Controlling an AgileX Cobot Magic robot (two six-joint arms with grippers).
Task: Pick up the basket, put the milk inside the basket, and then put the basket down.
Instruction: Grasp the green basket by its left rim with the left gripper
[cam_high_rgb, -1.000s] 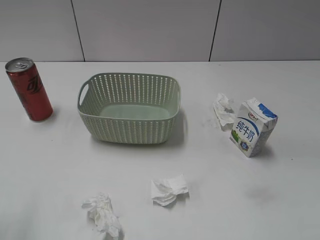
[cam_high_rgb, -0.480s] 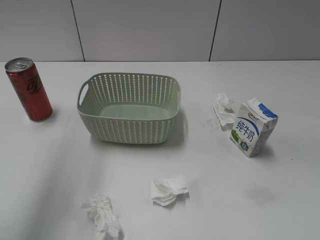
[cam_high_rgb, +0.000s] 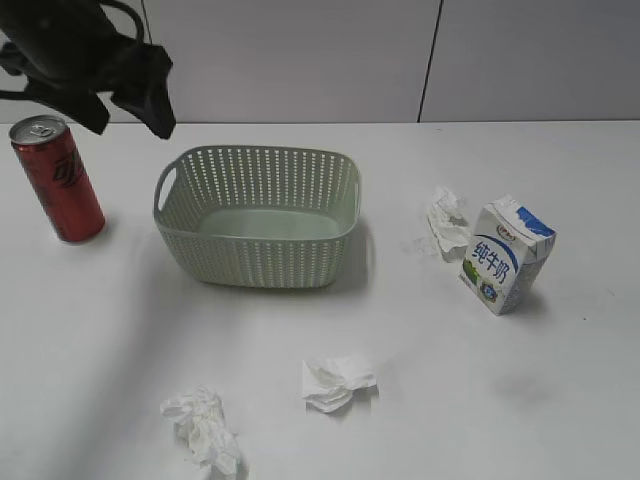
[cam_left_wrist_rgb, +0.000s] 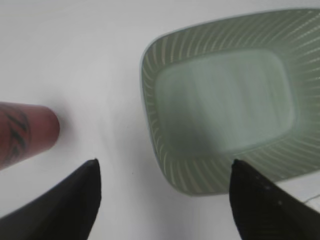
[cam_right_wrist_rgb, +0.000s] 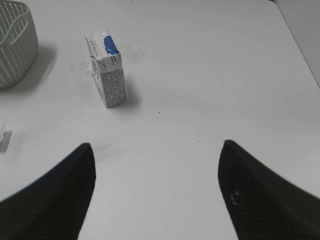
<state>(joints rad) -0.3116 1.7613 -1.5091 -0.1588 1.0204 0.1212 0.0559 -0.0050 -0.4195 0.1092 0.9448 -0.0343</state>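
Exterior view showed the pale green basket (cam_high_rgb: 258, 215) sitting upright on the white bench (cam_high_rgb: 560, 400), left of centre, with nothing inside it. The milk carton (cam_high_rgb: 505, 256) stood well apart to its right, upright on the bench, blue-topped with blue lettering facing the camera. A crumpled tissue (cam_high_rgb: 445, 222) lay just beside the carton on its left. Two more tissues lay in front of the basket: one near the middle (cam_high_rgb: 338, 383), another toward the lower left (cam_high_rgb: 204, 430). A red soda can (cam_high_rgb: 58, 178) stood upright to the left of the basket.

The left gripper (cam_high_rgb: 125, 110) hung above the bench between the can and the basket's left end, touching neither. In the left wrist view its jaws were spread wide, holding nothing, with the basket (cam_left_wrist_rgb: 225, 100) below and the can (cam_left_wrist_rgb: 25, 132) at the left edge, both blurred.

The right wrist view showed the right gripper (cam_right_wrist_rgb: 155, 190) with jaws spread and empty above bare bench, the carton (cam_right_wrist_rgb: 106, 70) ahead of it and the basket's corner (cam_right_wrist_rgb: 16, 42) at the upper left.
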